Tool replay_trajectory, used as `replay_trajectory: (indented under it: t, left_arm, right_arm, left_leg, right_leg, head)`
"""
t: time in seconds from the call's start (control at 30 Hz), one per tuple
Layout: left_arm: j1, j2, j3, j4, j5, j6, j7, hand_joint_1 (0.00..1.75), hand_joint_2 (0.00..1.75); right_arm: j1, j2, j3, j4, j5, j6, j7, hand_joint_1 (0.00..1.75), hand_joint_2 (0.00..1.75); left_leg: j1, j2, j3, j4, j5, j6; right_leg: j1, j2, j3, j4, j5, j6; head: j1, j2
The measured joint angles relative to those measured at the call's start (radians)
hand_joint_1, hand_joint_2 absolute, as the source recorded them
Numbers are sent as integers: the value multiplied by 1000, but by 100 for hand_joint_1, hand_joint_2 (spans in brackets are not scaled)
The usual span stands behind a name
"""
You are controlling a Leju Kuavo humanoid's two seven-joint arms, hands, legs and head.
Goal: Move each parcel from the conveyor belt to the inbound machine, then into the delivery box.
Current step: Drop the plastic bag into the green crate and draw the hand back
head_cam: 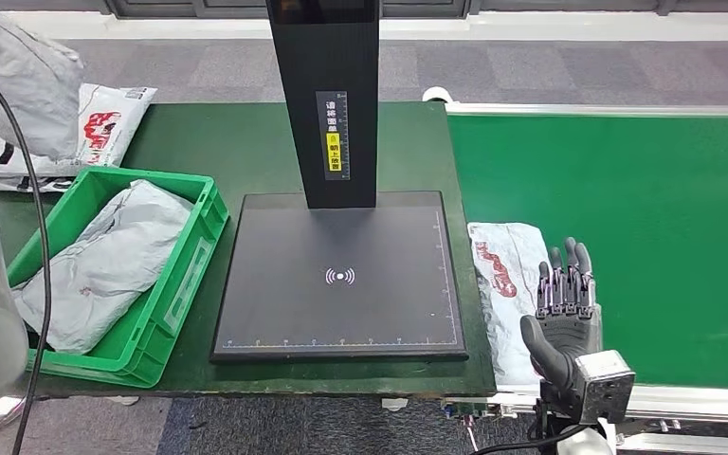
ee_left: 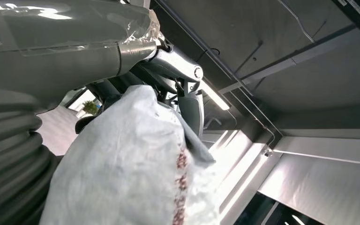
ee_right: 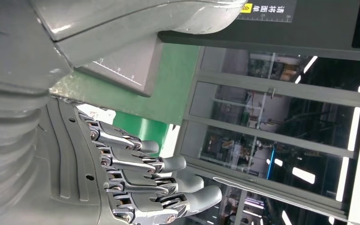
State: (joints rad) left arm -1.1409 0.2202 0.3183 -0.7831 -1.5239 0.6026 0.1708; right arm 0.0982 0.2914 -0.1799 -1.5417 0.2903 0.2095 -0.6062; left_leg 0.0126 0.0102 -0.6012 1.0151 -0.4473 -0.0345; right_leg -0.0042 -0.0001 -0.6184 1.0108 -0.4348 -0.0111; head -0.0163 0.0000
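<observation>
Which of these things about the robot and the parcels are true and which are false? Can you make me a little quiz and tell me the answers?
1. The green box already has a grey parcel lying in it. True.
2. The black scanner plate has a parcel sitting on it. False: the plate is bare.
3. The right robot hand is squeezing a parcel. False: it holds nothing, fingers straight, beside the white parcel with red print at the edge of the green belt.
4. The left robot hand is holding a grey bag up high. True.
5. The belt is blue. False: it is green.
</observation>
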Motion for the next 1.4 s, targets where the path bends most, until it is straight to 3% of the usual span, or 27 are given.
replay_trajectory:
  t: [0.07,0.1,0.2,0.23,0.57,1.4]
  left_arm:
    - [-6,6,0,14,-1,-4,13,175,175]
    - [-10,12,0,23,-1,-11,25,154,175]
    - [-22,34,0,62,-2,-39,63,23,175]
    - [-23,41,0,76,-2,-44,70,0,175]
    - [-6,54,0,152,-2,-43,87,0,175]
    - [8,31,1,159,4,-35,37,0,175]
  right_arm:
    - [-2,0,0,4,1,1,0,0,175]
    - [-4,0,-1,6,2,2,0,0,175]
    - [-6,0,-4,13,7,7,0,0,175]
    - [-7,0,-5,14,8,9,-1,0,175]
    - [-12,0,-26,19,22,13,-2,0,175]
    - [-17,0,-53,33,42,19,-6,0,175]
  left_leg:
    - [0,0,0,0,0,0]
    - [0,0,0,0,0,0]
    - [0,0,0,0,0,0]
    - [0,0,0,0,0,0]
    - [0,-1,0,0,1,0]
    - [0,-1,0,0,1,0]
  right_leg:
    - [0,0,0,0,0,0]
    - [0,0,0,0,0,0]
    - [0,0,0,0,0,0]
    - [0,0,0,0,0,0]
    - [0,-1,0,0,0,0]
    - [0,-1,0,0,0,0]
  head:
    - [0,0]
    - [0,0]
    - [0,0]
    - [0,0]
    - [0,0]
    - [0,0]
